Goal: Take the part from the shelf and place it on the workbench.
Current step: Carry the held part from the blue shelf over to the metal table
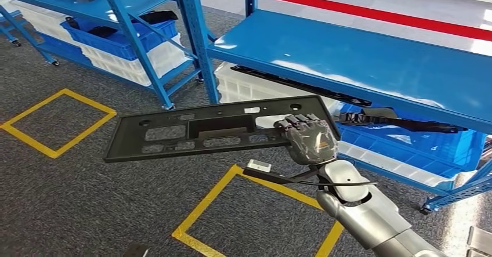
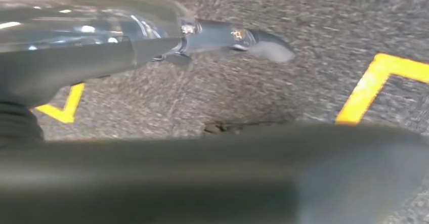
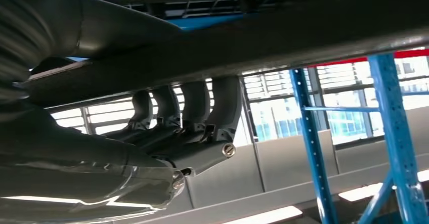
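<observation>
Blue shelf [image 1: 371, 60] behind, right robot hand [image 1: 306, 138] gripping black part [image 1: 203, 130], fingers [image 3: 202, 107] curled over it

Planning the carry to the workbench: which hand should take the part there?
Right. The right hand already grips the black part by one end, clear of the blue shelf. The left hand hangs low over the carpet, holding nothing visible.

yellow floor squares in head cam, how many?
2. One yellow taped square on the carpet at far left by the shelf; a second yellow square below the black part that the right hand holds.
</observation>
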Robot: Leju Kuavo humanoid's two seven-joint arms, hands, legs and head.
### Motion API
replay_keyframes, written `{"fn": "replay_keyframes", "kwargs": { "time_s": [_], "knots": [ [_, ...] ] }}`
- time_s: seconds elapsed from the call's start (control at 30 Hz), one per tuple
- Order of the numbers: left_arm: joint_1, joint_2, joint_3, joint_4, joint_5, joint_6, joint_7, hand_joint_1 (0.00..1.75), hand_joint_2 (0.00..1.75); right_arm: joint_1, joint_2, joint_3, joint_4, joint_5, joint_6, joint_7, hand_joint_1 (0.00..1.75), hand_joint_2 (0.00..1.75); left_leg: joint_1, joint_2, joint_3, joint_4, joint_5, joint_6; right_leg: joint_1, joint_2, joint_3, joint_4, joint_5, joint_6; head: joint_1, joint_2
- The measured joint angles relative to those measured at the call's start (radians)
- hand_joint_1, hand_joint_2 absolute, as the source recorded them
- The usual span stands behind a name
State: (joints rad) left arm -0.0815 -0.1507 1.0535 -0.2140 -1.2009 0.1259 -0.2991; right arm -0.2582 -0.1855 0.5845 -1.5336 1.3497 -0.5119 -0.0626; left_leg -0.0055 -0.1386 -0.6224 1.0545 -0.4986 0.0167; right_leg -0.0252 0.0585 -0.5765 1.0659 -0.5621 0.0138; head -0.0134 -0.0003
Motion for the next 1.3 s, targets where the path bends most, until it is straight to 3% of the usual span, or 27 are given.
{"fn": "replay_keyframes", "kwargs": {
  "time_s": [0.63, 1.0, 1.03, 1.1, 1.17, 1.23, 1.27, 1.3],
  "knots": [
    [0.002, 0.0, 0.003, 0.0, 0.001, 0.0, 0.001, 0.0, 1.75, 0.0, 0.001, 0.007, -0.002, 0.0, 0.0, 0.0, 1.75, 1.75, 0.0, -0.008, -0.003, 0.003, -0.003, -0.002, -0.008, -0.011, 0.003, -0.004, 0.002, -0.005, 0.0, 0.0],
    [0.003, 0.0, 0.004, 0.0, 0.001, 0.0, 0.002, 0.0, 1.75, 0.0, 0.001, 0.01, -0.005, 0.0, -0.001, 0.0, 1.75, 1.75, 0.001, 0.007, -0.003, 0.006, -0.008, -0.004, -0.01, -0.019, 0.004, -0.004, 0.002, -0.006, 0.0, 0.0],
    [0.003, 0.0, 0.004, 0.0, 0.001, 0.0, 0.003, 0.0, 1.75, 0.0, 0.001, 0.011, -0.006, 0.0, -0.001, 0.0, 1.75, 1.75, -0.001, 0.012, -0.004, 0.008, -0.009, -0.004, -0.01, -0.02, 0.004, -0.004, 0.002, -0.006, 0.0, 0.0],
    [0.002, -0.005, 0.004, 0.0, 0.001, -0.001, 0.004, 0.0, 1.75, 0.004, 0.001, 0.015, -0.013, 0.0, -0.001, 0.0, 1.75, 1.75, -0.003, 0.055, -0.02, 0.042, -0.028, -0.012, -0.009, -0.031, 0.006, -0.004, 0.0, -0.01, 0.0, 0.0],
    [-0.001, -0.013, 0.005, 0.0, -0.001, -0.002, 0.012, 0.0, 1.75, 0.011, 0.001, 0.022, -0.023, 0.0, -0.002, 0.0, 1.75, 1.75, 0.001, 0.109, -0.077, 0.153, -0.079, -0.025, -0.007, -0.058, 0.011, -0.005, -0.006, -0.017, -0.001, 0.0],
    [0.0, -0.019, 0.005, 0.0, -0.005, -0.005, 0.024, 0.0, 1.75, 0.017, -0.001, 0.029, -0.029, 0.0, 0.0, 0.001, 1.75, 1.75, 0.01, 0.127, -0.137, 0.265, -0.113, -0.033, -0.007, -0.09, 0.017, -0.005, -0.012, -0.018, -0.001, 0.0],
    [0.002, -0.022, 0.005, 0.0, -0.006, -0.007, 0.03, 0.0, 1.75, 0.019, -0.002, 0.033, -0.031, 0.0, 0.001, 0.001, 1.75, 1.75, 0.013, 0.13, -0.146, 0.277, -0.106, -0.034, -0.007, -0.104, 0.021, -0.005, -0.016, -0.017, -0.001, 0.0],
    [0.005, -0.024, 0.005, 0.0, -0.008, -0.008, 0.033, 0.0, 1.75, 0.02, -0.003, 0.036, -0.034, -0.001, 0.003, 0.001, 1.75, 1.75, 0.015, 0.134, -0.134, 0.249, -0.08, -0.034, -0.007, -0.117, 0.026, -0.005, -0.02, -0.016, -0.001, 0.0]
  ]
}}
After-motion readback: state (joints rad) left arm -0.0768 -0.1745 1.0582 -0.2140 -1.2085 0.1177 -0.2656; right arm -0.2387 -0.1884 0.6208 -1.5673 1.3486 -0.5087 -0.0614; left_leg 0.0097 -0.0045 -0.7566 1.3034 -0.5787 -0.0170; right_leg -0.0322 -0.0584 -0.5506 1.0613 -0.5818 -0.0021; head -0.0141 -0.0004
